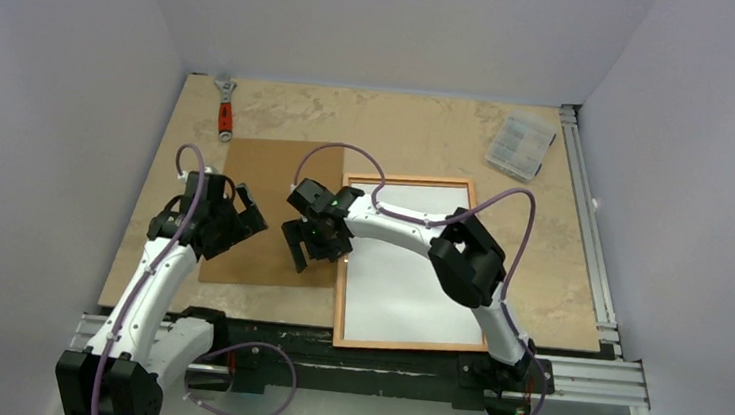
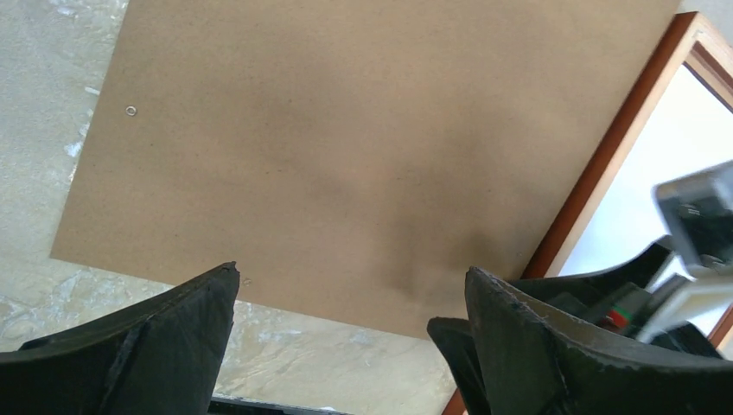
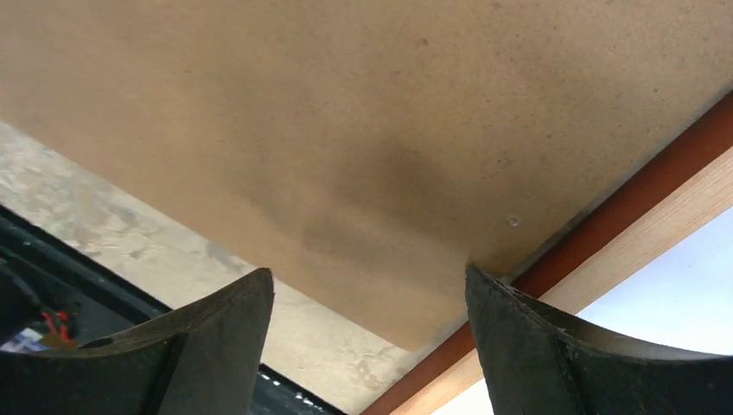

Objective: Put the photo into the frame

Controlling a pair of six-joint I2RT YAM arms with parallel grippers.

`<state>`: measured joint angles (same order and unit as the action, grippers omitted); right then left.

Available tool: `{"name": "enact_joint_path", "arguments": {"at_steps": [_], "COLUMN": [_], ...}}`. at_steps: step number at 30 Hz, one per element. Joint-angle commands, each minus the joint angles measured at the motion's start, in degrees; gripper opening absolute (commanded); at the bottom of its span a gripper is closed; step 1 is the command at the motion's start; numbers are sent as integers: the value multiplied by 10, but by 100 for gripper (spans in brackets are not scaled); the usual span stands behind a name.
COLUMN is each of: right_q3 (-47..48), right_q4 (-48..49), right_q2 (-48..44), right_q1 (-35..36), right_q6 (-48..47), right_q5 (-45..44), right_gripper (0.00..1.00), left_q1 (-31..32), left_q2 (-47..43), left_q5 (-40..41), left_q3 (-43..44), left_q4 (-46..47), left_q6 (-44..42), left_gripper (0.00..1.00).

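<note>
Photo (image 1: 266, 174) back up nr frame (image 1: 401, 347); print side hidden.

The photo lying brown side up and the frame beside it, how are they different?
The photo is plain brown all over; the frame is a thin orange-brown border around a white middle. The photo lies on the left, the frame on the right, and the frame looks a bit bigger. Both are flat rectangles lying on the table.
</note>
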<state>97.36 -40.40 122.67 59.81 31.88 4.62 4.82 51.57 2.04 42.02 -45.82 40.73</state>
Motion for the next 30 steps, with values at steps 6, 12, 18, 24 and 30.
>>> {"name": "enact_joint_path", "arguments": {"at_steps": [6,12,18,24,30], "right_q3": [-4,-55,-82,-94,-103], "right_q4": [-45,-24,-5,33,69], "right_q2": [0,-26,-41,-41,-29], "right_q1": [-33,-68,-94,-94,-94], "right_q6": [28,29,24,26,42], "right_q5": [-79,-72,-49,19,75], "right_gripper": [83,83,83,82,81], "left_q1": [-101,-150,-192,-219,-229], "left_q2": [101,177,213,269,337], "left_q5": [-69,-49,23,-3,-65], "left_q3": [23,41,60,70,80], "left_q4": [34,38,30,49,63], "left_q6": [-60,-77,-80,-71,-76], "left_gripper": [100,100,100,100,99]}}
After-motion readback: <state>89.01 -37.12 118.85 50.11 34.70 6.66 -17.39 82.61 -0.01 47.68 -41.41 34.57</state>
